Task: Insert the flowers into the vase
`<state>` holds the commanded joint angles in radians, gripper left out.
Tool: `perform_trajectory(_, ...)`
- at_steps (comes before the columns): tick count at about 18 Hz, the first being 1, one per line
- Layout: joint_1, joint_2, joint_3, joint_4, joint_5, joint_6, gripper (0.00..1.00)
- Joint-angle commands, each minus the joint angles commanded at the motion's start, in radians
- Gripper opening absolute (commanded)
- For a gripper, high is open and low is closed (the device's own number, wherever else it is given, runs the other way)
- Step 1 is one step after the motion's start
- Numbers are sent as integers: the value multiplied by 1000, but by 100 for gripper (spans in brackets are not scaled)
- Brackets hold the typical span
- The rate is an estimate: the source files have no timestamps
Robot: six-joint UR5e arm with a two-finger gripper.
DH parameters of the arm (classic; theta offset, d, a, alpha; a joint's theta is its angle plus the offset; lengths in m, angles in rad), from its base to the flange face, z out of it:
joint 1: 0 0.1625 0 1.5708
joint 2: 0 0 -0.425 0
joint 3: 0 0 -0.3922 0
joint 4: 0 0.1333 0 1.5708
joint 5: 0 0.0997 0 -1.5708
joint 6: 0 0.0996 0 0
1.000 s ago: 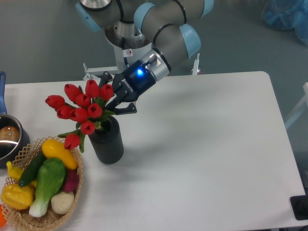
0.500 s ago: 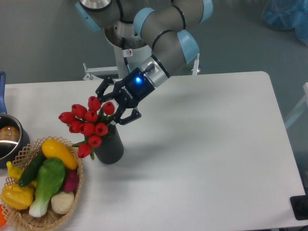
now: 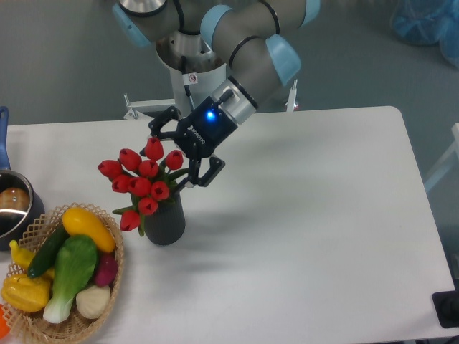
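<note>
Red flowers (image 3: 143,183) now more upright in vase (image 3: 165,222); tool (image 3: 185,150) spread wider.

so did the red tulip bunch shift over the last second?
Yes. The red tulip bunch moved right, away from the wicker basket, settling over the dark ribbed vase.

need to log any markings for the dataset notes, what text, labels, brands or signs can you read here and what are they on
Gripper body: white lettering runs along the dark housing beside the blue light, reading ROBOTIQ.
Robot arm base: a small round red and white sticker, looks like a warning sign, no words legible.
Flowers, vase, basket, pot and table: no text visible.
</note>
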<state>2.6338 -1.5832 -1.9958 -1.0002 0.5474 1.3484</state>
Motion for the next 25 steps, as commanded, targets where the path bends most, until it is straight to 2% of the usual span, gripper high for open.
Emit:
perform_trajectory(4,34,45,38,-2,135,0,100)
perform_trajectory(7,46,54,74,0,230,0,100)
perform_trajectory(11,113,71,103,0,305,0,100)
perform_trajectory(16,212,72,121,0,328,2,100)
perform_trajectory(21,218,60,137,-8,580,0,100)
perform_trajectory(25,206,60,132,-8,684,2,100)
